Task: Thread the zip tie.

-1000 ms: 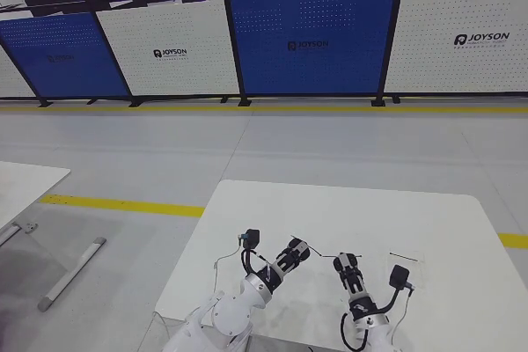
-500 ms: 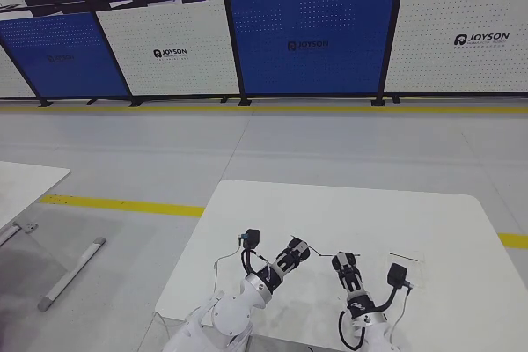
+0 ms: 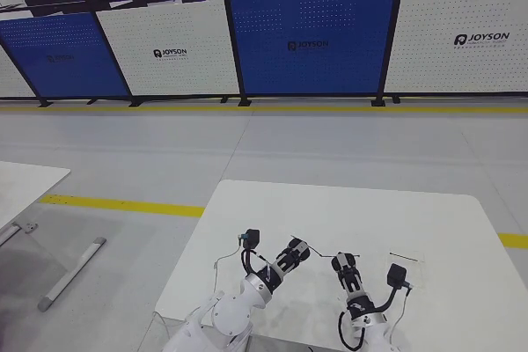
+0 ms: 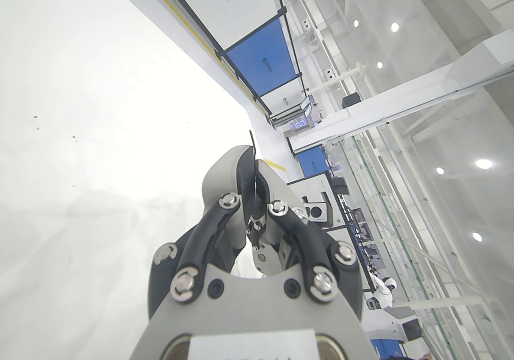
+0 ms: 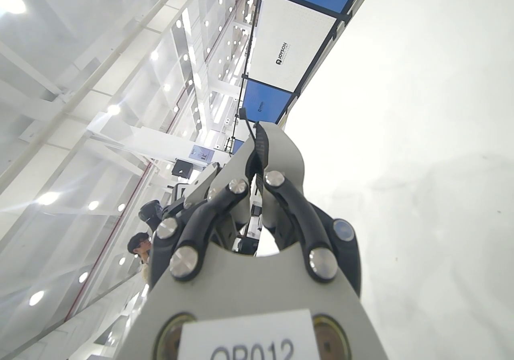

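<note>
Two thin black zip ties hang well above the white table (image 3: 352, 207), one in each of my two grippers. My left gripper (image 3: 299, 247) is shut on one tie, and the plain thin tip (image 4: 252, 141) sticks out past its fingertips (image 4: 241, 160). My right gripper (image 3: 340, 260) is shut on the other tie, and the small square head (image 5: 242, 111) pokes out beyond its pads (image 5: 263, 144). The two grippers sit close together near the table's front edge, tips angled toward each other. The straps show as thin dark lines from above.
A third black zip tie (image 3: 403, 256) lies flat on the table to the right of my right gripper. Each arm's black cable loops beside its wrist (image 3: 246, 242) (image 3: 396, 275). The table's front edge lies just behind the arms.
My right gripper has stayed in place, with its tie still in it. The left gripper has kept still.
</note>
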You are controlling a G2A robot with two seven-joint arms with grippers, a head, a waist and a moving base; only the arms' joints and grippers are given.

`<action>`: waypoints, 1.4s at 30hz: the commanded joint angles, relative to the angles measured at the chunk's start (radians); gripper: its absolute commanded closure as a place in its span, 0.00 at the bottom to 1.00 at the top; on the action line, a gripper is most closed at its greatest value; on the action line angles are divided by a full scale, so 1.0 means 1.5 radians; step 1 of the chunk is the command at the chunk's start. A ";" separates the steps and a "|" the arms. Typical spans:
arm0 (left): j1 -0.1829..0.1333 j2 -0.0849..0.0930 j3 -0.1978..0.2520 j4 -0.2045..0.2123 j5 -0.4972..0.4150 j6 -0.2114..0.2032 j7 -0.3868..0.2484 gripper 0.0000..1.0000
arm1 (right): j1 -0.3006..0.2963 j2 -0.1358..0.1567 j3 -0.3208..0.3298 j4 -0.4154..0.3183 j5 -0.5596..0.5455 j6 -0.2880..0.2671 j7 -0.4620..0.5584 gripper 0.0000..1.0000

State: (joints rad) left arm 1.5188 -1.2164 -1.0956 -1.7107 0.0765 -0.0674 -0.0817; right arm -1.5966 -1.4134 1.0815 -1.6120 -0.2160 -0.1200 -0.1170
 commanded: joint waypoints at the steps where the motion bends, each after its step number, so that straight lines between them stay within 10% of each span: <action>1: 0.000 0.000 0.000 0.000 0.000 0.000 0.000 1.00 | -0.001 0.000 0.001 -0.001 0.002 -0.002 -0.002 1.00; 42: 0.000 0.000 0.000 0.000 0.000 0.000 0.000 1.00 | -0.008 -0.003 0.008 -0.010 -0.002 0.010 0.001 1.00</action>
State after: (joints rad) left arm 1.5188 -1.2164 -1.0956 -1.7107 0.0765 -0.0674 -0.0817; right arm -1.6103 -1.4175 1.0945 -1.6286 -0.2190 -0.1064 -0.1155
